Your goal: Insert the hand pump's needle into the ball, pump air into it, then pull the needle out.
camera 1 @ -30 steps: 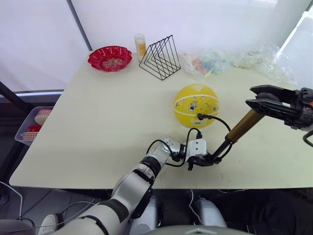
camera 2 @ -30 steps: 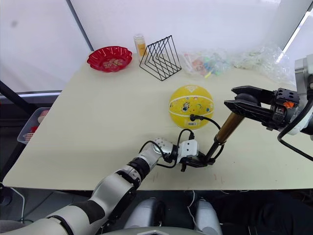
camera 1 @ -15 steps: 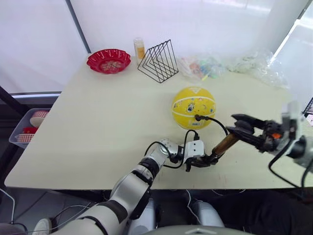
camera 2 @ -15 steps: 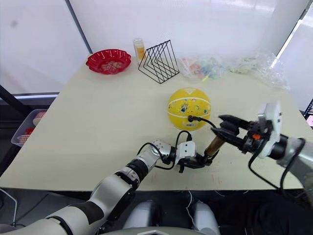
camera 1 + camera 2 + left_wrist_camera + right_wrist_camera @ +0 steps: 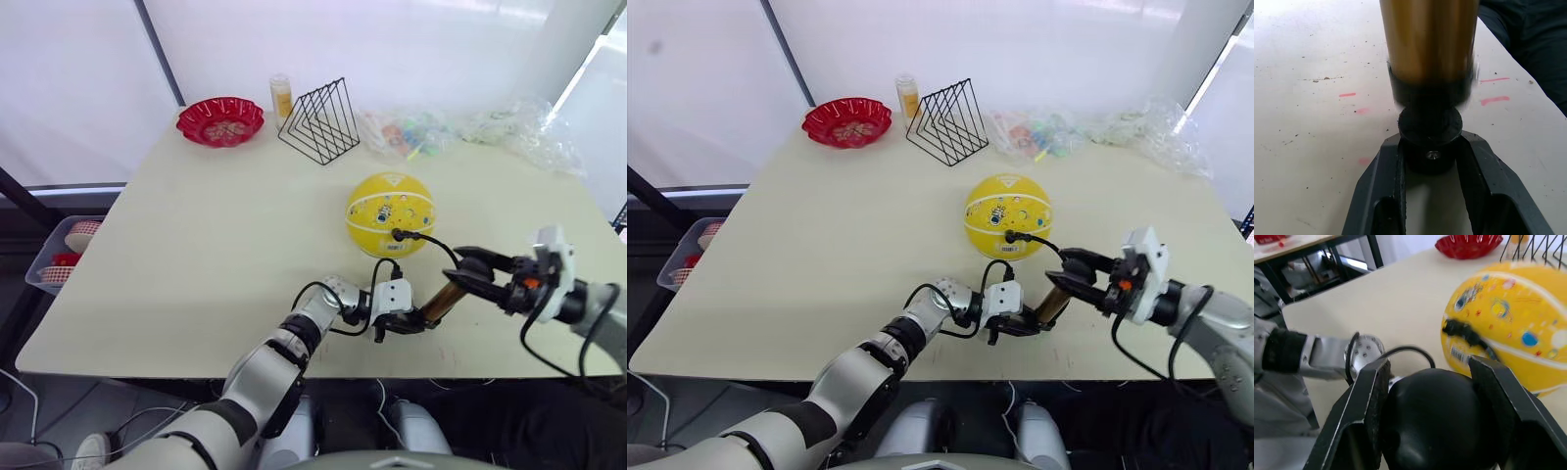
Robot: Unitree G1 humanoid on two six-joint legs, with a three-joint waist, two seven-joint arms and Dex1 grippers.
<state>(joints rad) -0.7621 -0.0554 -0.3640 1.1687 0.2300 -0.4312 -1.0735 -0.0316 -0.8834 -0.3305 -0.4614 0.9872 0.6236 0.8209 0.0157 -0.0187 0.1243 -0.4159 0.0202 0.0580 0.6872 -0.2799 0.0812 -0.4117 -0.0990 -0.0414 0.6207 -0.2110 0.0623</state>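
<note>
A yellow ball rests on the table. The black fitting of the hose is pressed against the ball's front, and the needle itself is hidden inside. From there the hose loops down to the hand pump, which tilts up to the right just in front of the ball. My left gripper is shut on the pump's black lower end cap, low over the table. The round black handle at the pump's upper end sits between the fingers of my right gripper, which is shut on it.
At the table's far edge are a red bowl, a small bottle, a black wire rack and clear plastic bags. A basket sits below the table's left edge. The pump is close to the near edge.
My right gripper has come down and left toward the left gripper, pushing the handle in, so the pump is now much shorter. The left gripper and the ball stayed put. The camera shifted slightly.
</note>
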